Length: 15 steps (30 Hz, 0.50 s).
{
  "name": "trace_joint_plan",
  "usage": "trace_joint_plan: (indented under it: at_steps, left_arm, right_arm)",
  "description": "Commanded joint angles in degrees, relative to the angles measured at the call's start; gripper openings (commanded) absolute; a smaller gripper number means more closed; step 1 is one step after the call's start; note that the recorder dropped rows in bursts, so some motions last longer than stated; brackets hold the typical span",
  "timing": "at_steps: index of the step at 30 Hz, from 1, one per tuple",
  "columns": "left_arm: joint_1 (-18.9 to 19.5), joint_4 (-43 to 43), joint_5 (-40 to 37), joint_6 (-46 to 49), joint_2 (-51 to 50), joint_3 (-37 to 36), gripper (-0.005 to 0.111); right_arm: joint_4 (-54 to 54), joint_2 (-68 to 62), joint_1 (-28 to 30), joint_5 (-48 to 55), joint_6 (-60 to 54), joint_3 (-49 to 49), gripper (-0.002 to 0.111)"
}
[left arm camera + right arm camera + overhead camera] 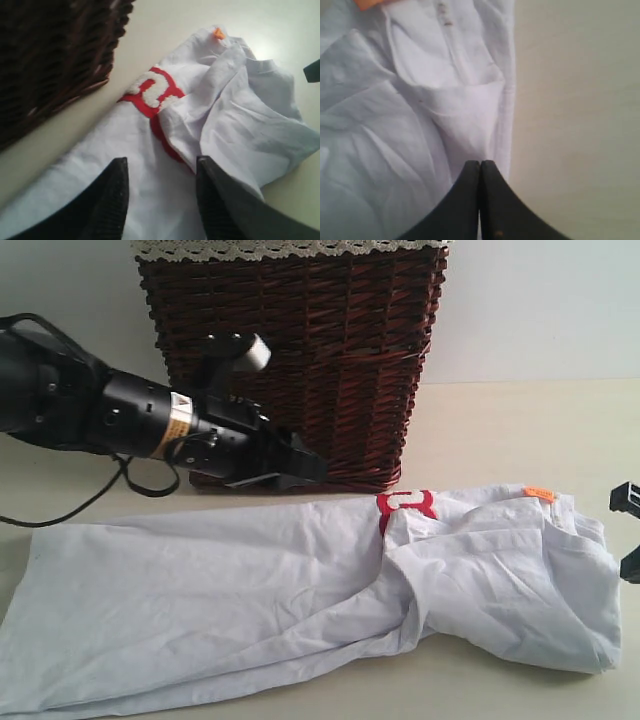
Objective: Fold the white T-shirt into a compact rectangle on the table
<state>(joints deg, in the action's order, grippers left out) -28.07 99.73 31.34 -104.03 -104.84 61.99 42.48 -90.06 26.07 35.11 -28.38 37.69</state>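
The white T-shirt point(300, 580) lies rumpled along the near surface point(520, 430), before the basket point(300, 360). The left pincer point(160, 167) hovers released above its far edge, placed for a fresh grab. The right pincer point(480, 165) is clenched above the right hem, holding nothing.

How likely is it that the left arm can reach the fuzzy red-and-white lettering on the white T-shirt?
Probably yes. The left arm hangs, jaws open, just short of the fuzzy red-and-white lettering on the white cotton T-shirt; nothing stands between.
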Motion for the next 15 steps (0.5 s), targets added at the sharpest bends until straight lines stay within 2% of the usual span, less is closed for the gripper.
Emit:
trace_joint_plan:
  at_steps: [1,3,4,5,6,7,15]
  left_arm:
    - [2.9,0.2,0.5,2.5,4.5,-4.5,0.043]
    - [3.0,0.2,0.4,2.6,4.8,-5.2,0.043]
    - [3.0,0.2,0.7,2.8,4.8,-5.2,0.043]
    - [2.9,0.2,0.8,2.8,4.8,-5.2,0.043]
    - [2.9,0.2,0.8,2.8,4.8,-5.2,0.043]
    - [2.9,0.2,0.8,2.8,4.8,-5.2,0.043]
    - [2.9,0.2,0.8,2.8,4.8,-5.2,0.043]
  right_arm:
    - [1.7,-2.4,1.7,3.7,-5.6,-0.1,0.01]
    - [1.5,-2.7,1.7,3.4,-9.0,-0.1,0.037]
    - [1.5,-3.3,1.7,3.4,-9.7,-0.1,0.066]
    - [1.4,-4.2,1.6,4.0,-11.6,-0.1,0.087]
    - [2.2,-5.2,1.6,4.0,-12.9,-0.1,0.094]
    - [4.9,-6.7,1.6,4.6,-15.6,-0.1,0.099]
    - [13.1,-11.9,1.6,4.0,-28.0,0.0,0.098]
